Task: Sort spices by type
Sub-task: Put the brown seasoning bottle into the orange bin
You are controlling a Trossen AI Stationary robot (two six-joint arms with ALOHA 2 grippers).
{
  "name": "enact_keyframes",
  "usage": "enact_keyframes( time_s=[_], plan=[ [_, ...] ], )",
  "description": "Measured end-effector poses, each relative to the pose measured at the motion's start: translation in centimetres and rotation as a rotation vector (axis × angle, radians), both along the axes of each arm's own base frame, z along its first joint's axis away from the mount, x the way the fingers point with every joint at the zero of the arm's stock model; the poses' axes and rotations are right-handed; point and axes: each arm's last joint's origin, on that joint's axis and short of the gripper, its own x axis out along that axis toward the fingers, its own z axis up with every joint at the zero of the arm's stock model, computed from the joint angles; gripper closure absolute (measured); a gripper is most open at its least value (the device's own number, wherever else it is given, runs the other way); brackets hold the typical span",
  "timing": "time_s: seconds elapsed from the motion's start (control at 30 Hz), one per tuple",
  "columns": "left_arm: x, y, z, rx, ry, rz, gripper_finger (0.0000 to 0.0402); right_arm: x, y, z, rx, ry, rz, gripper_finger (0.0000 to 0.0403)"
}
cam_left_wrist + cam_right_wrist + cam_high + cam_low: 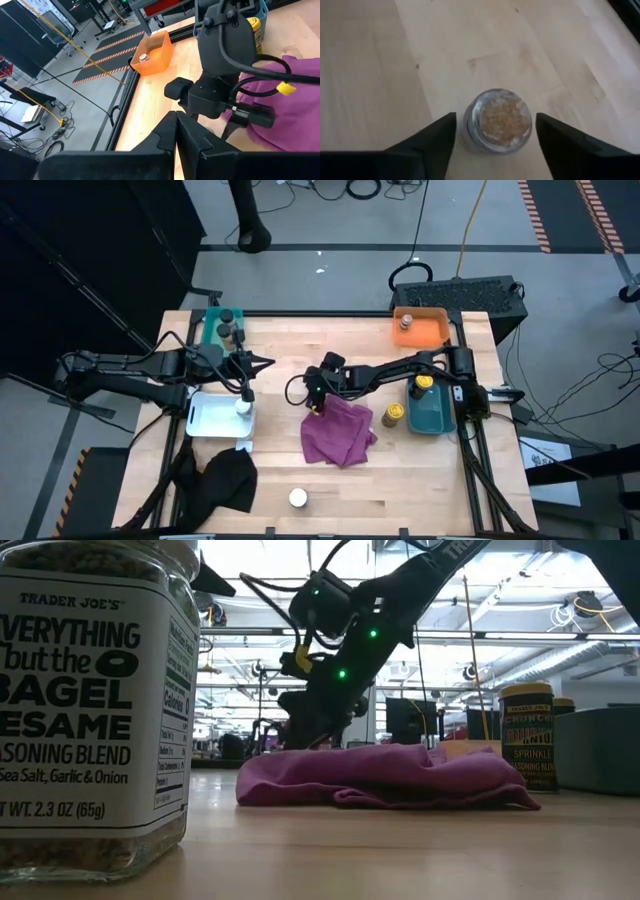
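A glass spice jar [497,119] with brownish contents stands on the bare wood, seen from straight above. My right gripper [495,131] [315,394] points down over it at the far left edge of the magenta cloth [338,432]. It is open, one finger on each side of the jar with a narrow gap. In the high view the gripper hides this jar. My left gripper [262,362] [175,125] is shut and empty, hovering level above bare wood beyond the white tray [205,420]. That tray holds one jar [242,406].
The green tray [212,330] holds two dark-lidded jars, the orange tray [432,332] holds one, and the teal tray [435,418] holds a yellow-lidded one. A yellow jar [393,415] stands beside the teal tray. A white-lidded jar [298,498] [90,710] and a black cloth [225,478] lie near the near edge.
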Motion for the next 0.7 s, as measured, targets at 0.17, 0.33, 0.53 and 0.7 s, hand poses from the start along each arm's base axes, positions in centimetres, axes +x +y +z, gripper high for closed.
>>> enact_keyframes(
  time_s=[0.17,0.33,0.53,0.7],
  plan=[
    [0.0,0.0,0.0,0.002,0.0,-0.001,0.0386,-0.3,-0.7,0.7,0.04,0.008,0.047,0.0103],
    [0.0,0.0,0.0,0.003,0.0,0.0,0.0386,-0.4,-2.0,1.0,0.047,0.024,0.182,0.0086],
    [0.0,0.0,0.0,0.004,0.001,-0.001,0.0386,-0.6,-4.2,0.8,0.108,0.019,0.273,0.0098],
    [0.0,0.0,0.0,0.004,0.001,-0.001,0.0386,-0.5,-4.3,0.8,0.118,0.006,0.32,0.0126]
  ],
)
